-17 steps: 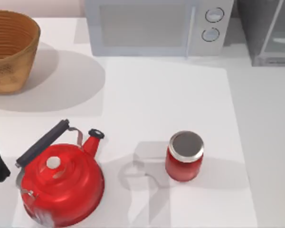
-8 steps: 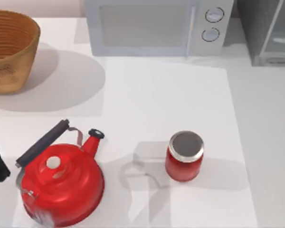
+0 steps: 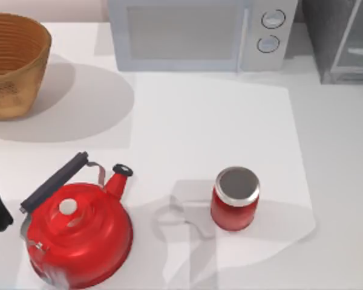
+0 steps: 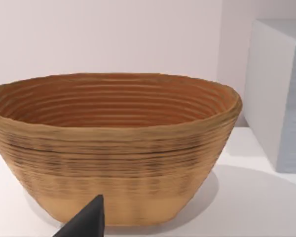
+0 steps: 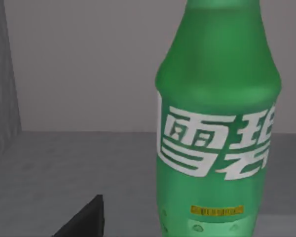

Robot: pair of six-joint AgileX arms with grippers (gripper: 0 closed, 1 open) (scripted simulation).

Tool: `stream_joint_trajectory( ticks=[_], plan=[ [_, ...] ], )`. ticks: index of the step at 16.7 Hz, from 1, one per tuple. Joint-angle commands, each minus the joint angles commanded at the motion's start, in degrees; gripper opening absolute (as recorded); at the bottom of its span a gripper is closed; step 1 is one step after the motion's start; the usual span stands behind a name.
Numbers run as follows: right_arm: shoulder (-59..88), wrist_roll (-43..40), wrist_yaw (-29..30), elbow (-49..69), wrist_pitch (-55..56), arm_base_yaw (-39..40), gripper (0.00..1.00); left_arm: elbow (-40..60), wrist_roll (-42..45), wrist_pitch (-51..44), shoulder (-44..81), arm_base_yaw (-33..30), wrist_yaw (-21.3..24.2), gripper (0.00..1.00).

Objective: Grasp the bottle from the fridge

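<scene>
Right wrist view: right gripper (image 5: 84,219) shows as one dark fingertip at the frame edge, can't tell whether released or clenched. Just ahead of it stands the green bottle (image 5: 218,123), upright, long axis vertical, white lettering facing the camera, cap cut off by the frame. It sits on the grey floor of the fridge (image 5: 79,158), back wall behind, one side wall visible. Fingertip is near the bottle but apart from it, not touching. The coming move likely turns on closing that gap straight in and getting a finger on each side of the body; right arm is clearly the nearer one.

Left gripper (image 4: 86,222) is parked facing the wicker basket (image 4: 113,148); a single dark tip, state can't tell either.

Top view: fridge (image 3: 342,39) at the bench's (image 3: 206,121) far right corner, cut off, bottle hidden inside. Microwave (image 3: 199,33) beside it, red jar (image 3: 235,199) and red kettle (image 3: 78,232) nearer.
</scene>
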Motion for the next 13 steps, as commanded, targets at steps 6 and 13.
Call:
stream_joint_trajectory(
  ticks=[6,13],
  plan=[
    [0.4,0.0,0.8,1.8,-1.5,0.5,1.0,0.0,0.0,0.0,0.0,0.0,0.0,1.0],
    [6.9,-0.1,2.1,14.0,-7.0,1.9,1.0,0.0,0.0,0.0,0.0,0.0,0.0,1.0]
  ],
)
